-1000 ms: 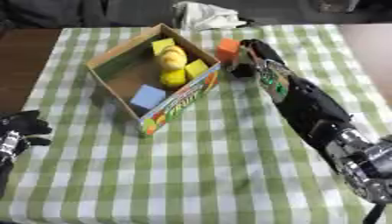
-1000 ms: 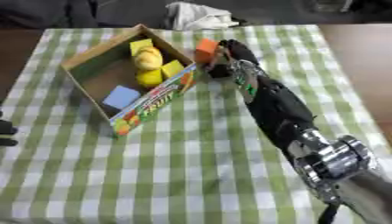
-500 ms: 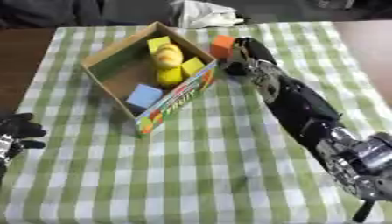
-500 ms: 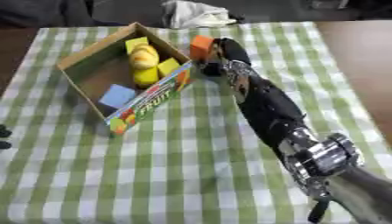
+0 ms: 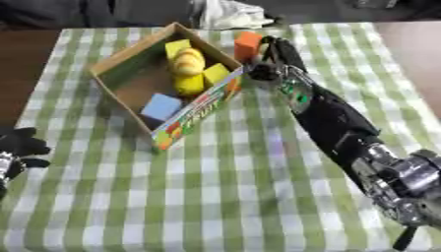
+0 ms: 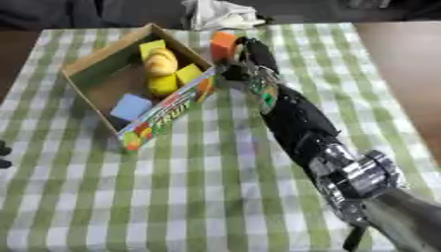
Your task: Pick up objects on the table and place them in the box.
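An orange block (image 5: 248,43) stands on the checked cloth just right of the cardboard box (image 5: 129,61). In the box lie a blue block (image 5: 162,106), two yellow blocks (image 5: 177,47) and rounded yellow fruit (image 5: 189,63). My right hand (image 5: 277,58) reaches up the table from the lower right. It is open, with its fingers stretched along the orange block's right side and its thumb low beside the box's near corner. I cannot tell whether the fingers touch the block. My left hand (image 5: 17,146) rests open at the lower left edge, away from everything.
A crumpled white cloth (image 5: 226,14) lies at the table's far edge behind the box. The green-checked tablecloth (image 5: 215,197) covers the table; brown tabletop (image 5: 409,54) shows at the right.
My right hand has reached a little farther up alongside the orange block. The camera has tilted, shifting the whole picture slightly. The block has moved a little toward the table's far edge; the box keeps its place.
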`<act>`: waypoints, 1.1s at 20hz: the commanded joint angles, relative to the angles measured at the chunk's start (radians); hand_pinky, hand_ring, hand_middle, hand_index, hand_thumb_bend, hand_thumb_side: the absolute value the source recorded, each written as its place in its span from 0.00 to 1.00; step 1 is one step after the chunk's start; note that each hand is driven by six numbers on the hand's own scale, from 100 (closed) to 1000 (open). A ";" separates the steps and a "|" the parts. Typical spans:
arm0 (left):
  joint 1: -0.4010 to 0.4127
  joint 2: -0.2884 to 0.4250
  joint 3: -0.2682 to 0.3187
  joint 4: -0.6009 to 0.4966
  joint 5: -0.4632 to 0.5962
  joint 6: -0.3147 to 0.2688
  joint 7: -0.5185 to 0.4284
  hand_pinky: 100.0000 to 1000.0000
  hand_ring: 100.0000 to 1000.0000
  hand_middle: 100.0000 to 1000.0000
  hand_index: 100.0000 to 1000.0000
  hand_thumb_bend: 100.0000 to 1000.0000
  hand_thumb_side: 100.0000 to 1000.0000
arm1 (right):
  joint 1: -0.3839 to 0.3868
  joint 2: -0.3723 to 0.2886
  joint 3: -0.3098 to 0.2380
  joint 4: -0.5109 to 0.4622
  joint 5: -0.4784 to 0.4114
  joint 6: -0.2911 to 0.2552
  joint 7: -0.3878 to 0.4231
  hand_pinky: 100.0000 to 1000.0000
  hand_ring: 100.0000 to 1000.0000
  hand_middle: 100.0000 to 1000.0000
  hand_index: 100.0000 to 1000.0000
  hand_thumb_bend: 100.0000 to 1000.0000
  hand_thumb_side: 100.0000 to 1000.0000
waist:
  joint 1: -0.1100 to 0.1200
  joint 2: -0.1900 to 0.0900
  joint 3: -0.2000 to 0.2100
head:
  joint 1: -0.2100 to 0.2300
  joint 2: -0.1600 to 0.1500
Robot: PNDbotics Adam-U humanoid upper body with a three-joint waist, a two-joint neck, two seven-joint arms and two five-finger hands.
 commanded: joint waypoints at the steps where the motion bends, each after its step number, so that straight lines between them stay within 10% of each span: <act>1: -0.014 0.020 0.003 -0.014 0.002 -0.002 -0.002 0.61 0.66 0.57 0.76 0.04 0.67 | -0.022 -0.010 0.009 -0.029 -0.023 -0.005 -0.021 0.77 0.86 0.43 0.46 0.10 0.21 | 0.001 -0.014 0.001 | -0.004 0.005; 15: -0.005 0.015 0.004 -0.011 -0.004 0.006 -0.002 0.61 0.66 0.57 0.76 0.05 0.67 | -0.029 0.045 0.302 -0.364 -0.065 -0.225 0.142 0.80 0.88 0.50 0.55 0.07 0.25 | -0.017 -0.026 -0.030 | -0.007 0.005; 22: -0.002 0.014 0.007 -0.011 -0.005 0.006 0.001 0.61 0.66 0.57 0.76 0.05 0.67 | -0.024 0.063 0.332 -0.374 0.005 -0.257 0.270 0.81 0.90 0.71 0.88 0.24 0.56 | -0.017 -0.030 -0.029 | -0.004 0.005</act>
